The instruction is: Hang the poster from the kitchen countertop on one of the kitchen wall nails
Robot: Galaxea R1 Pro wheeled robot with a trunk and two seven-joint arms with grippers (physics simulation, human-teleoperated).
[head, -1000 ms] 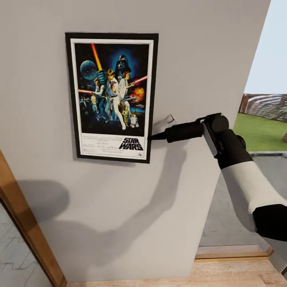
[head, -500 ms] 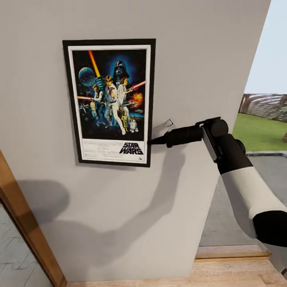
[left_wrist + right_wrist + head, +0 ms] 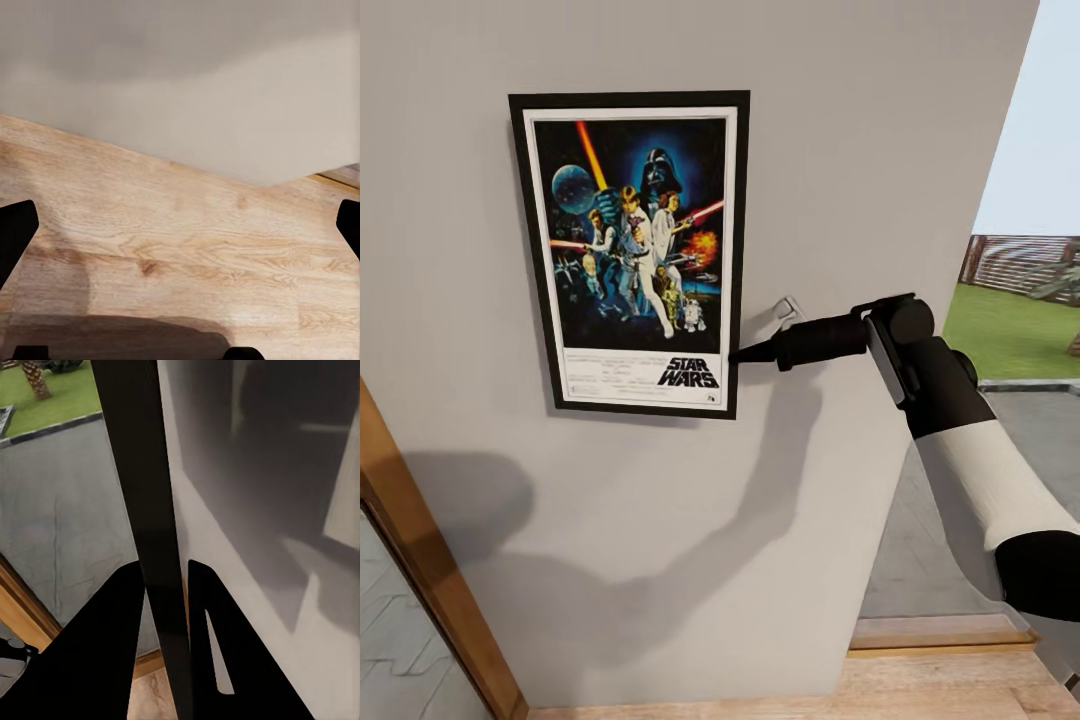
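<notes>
Hanging is the step in hand: the upright Star Wars poster in its thin black frame [image 3: 632, 252] is held just off the plain pale grey wall [image 3: 880, 130], and the right gripper [image 3: 738, 354] is clamped on the frame's right edge near the lower corner, one finger on each face of it. No nail head can be made out. Judging from this, the next move calls for settling the frame onto a nail, then parting the fingers. Its long axis runs vertically, title at the bottom. The left gripper [image 3: 180, 225] hangs spread over the light wooden plank floor [image 3: 165, 247].
</notes>
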